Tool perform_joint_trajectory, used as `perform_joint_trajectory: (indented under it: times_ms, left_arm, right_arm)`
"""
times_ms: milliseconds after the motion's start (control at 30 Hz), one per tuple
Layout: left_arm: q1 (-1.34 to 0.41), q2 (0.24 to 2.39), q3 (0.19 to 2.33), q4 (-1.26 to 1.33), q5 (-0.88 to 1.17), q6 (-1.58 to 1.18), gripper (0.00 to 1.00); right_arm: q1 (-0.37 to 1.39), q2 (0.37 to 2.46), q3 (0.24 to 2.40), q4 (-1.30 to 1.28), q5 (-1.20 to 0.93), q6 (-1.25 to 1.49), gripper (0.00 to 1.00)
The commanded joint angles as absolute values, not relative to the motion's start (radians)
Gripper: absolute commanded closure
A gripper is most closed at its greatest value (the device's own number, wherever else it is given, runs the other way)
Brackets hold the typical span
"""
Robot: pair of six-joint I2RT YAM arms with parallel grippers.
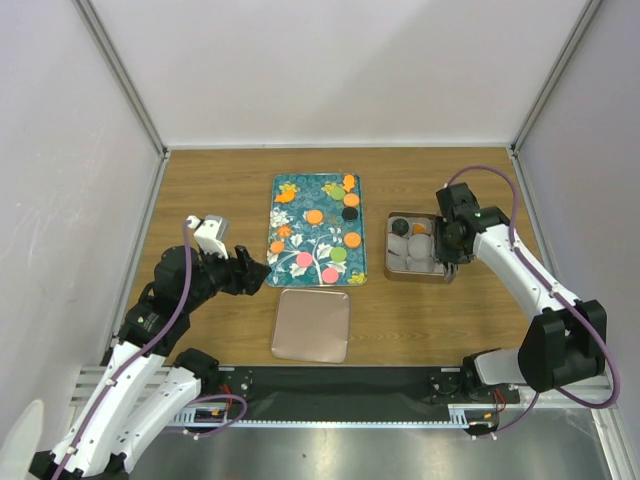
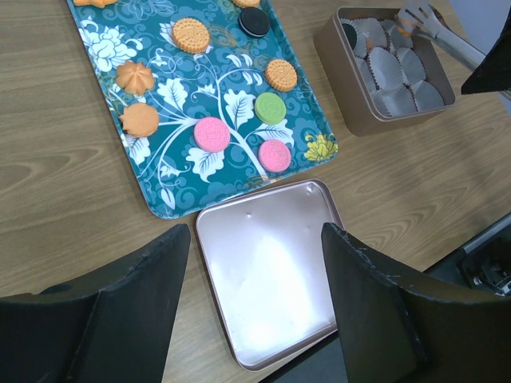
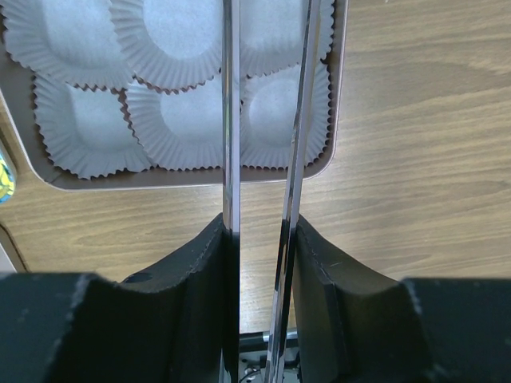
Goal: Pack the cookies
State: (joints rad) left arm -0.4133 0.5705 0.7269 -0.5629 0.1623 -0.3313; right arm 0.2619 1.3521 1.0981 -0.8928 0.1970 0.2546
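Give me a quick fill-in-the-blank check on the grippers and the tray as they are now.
1. The right gripper is shut on a pair of metal ____.
2. The left gripper has its jaws ____.
3. The tray holds ____ pink cookies.

Missing words: tongs; open; two.

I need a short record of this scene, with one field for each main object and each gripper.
teal floral tray: holds round cookies, orange, black, pink, green
brown rectangular tin: lined with white paper cups
rose-gold rectangular lid: lies at near side of tray
left gripper: open, left of tray
right gripper: shut on metal tongs reaching over tin
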Motion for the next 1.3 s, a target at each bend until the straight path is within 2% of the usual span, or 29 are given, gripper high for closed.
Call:
perform_joint_trajectory:
  times_ms: [0, 533, 800, 1133, 1267]
  left_arm:
    - [-0.42, 0.572, 0.723, -0.537, 0.172, -0.325, 0.27]
    - [-0.423, 0.571, 0.723, -0.537, 0.167, -0.325, 0.27]
    - [-0.423, 0.575, 0.723, -0.537, 0.17, -0.325, 0.27]
    - [-0.425, 0.578, 0.723, -0.535, 0.169, -0.324, 0.27]
    - [-0.425, 0.581, 0.723, -0.537, 0.169, -0.324, 0.27]
  right_arm:
    - [0.258, 1.35, 1.085, -0.858, 0.199, 0.265, 0.63]
    - [0.253, 1.391, 1.089, -0.833, 0.225, 0.272, 0.59]
    - [0.253, 1.361, 1.114, -0.845, 0.206, 0.272, 0.52]
    - [0.27, 1.296, 1.141, -0.879, 0.17, 0.273, 0.53]
    - [0.331, 1.255, 1.193, -0.91, 0.182, 0.287, 0.55]
